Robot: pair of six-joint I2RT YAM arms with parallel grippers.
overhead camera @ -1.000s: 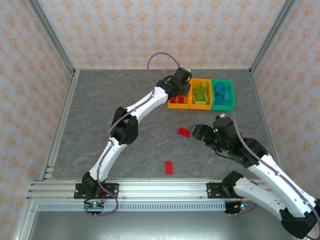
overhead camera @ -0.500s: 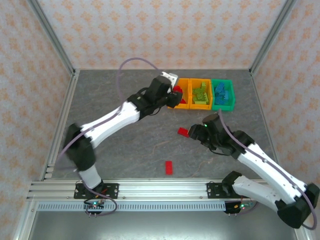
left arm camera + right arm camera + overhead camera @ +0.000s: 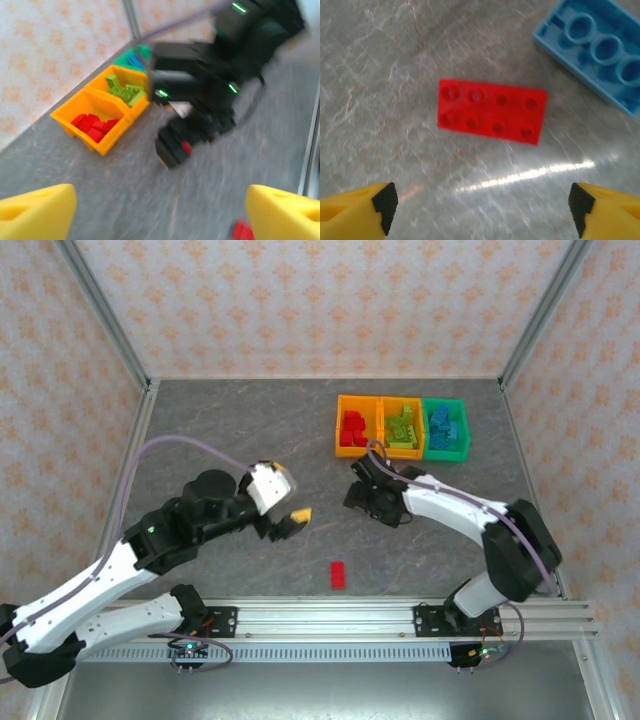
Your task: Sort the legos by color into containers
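Your right claw (image 3: 482, 214) hangs with its yellow fingers spread wide and nothing between them. Straight under the gap lies a red two-by-four lego (image 3: 491, 118), flat on the grey table (image 3: 380, 75). Just beside it, but not touching, is a blue lego (image 3: 592, 42) turned hollow side up.

A second ago this claw stood to the right of the red piece. Now it has swung in over it, and from overhead the claw (image 3: 368, 496) covers the spot.

Your left claw (image 3: 292, 519) has changed more. A second ago it reached over the orange bin of reds (image 3: 340, 435). It has since drawn back to the near left of the table, fingers apart and empty, which suggests its delivery is finished.

Next along the row, the orange bin of limes (image 3: 401, 452) and the green bin of blues (image 3: 467, 435) already hold their pieces. A second red lego (image 3: 338, 575) lies alone near the front rail.

So you seem close to done, with three loose pieces visible: two red and one blue. The right claw is placed to descend on the red piece, and the way to the red bin is now free of the other arm. Mind the blue neighbour as the fingers close.
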